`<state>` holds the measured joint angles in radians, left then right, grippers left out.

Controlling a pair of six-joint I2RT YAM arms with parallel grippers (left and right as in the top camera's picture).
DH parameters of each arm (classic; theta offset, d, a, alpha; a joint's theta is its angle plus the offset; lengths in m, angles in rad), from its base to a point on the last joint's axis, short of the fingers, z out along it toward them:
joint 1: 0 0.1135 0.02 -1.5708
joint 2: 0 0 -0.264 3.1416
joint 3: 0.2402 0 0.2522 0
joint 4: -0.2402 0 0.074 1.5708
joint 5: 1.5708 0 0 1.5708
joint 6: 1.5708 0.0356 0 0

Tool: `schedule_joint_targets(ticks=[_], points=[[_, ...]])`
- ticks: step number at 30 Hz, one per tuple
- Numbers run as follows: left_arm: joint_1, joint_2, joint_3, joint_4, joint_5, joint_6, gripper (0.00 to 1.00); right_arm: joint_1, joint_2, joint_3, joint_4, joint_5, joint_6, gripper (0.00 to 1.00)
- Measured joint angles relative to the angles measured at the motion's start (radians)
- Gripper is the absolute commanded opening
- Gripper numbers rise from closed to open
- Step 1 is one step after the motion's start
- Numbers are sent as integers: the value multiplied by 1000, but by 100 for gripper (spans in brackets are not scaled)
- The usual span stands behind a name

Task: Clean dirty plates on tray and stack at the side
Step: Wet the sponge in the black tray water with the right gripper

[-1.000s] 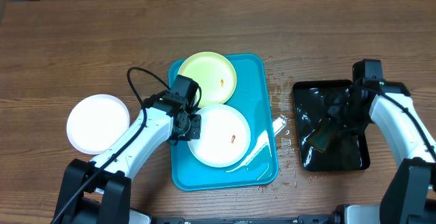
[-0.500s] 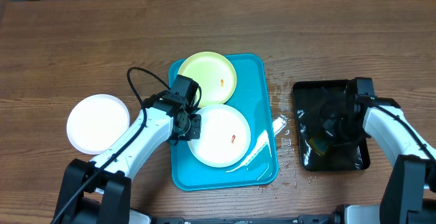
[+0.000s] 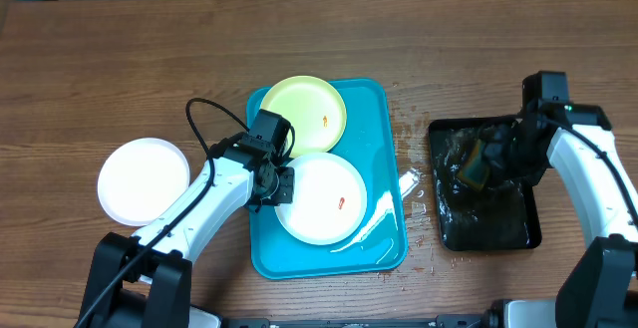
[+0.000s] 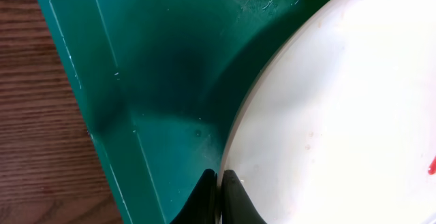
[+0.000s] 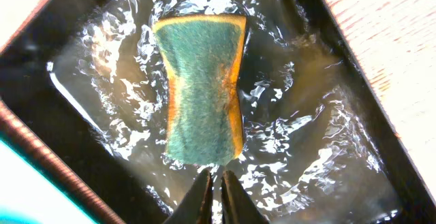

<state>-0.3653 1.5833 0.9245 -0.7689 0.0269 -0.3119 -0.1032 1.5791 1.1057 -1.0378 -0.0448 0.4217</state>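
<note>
- Left tool: closed to a sliver on the left rim of the white plate, which is held steady in the near half of the blue tray.
- Right tool: nearly closed; the sponge is judged to be pinched by its near end, its long axis running straight away from the tips, above the water in the black tray.
- White plate: a red smear is borne; it lies left of the sponge, across a wet patch of tabletop.
- Yellow-green plate: far half of the blue tray, smeared.
- Second white plate: set apart on the tabletop, left of the blue tray.
- Change noted: a second ago the sponge lay lower in the black tray; it is now raised. The left arm and all plates are unmoved.
</note>
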Motion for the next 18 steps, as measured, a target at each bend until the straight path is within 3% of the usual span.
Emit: schedule_joint_targets(ticks=[3, 5, 12, 15, 18], points=[[0, 0, 0, 0, 0, 0, 4, 0, 0, -60, 51, 0, -8, 30], [0, 0, 0, 0, 0, 0, 4, 0, 0, -102, 95, 0, -13, 38], [0, 0, 0, 5, 0, 0, 4, 0, 0, -214, 306, -1, -7, 37], [0, 0, 0, 6, 0, 0, 4, 0, 0, -241, 375, -2, -10, 28], [0, 0, 0, 7, 0, 0, 4, 0, 0, -246, 416, -3, -7, 27]])
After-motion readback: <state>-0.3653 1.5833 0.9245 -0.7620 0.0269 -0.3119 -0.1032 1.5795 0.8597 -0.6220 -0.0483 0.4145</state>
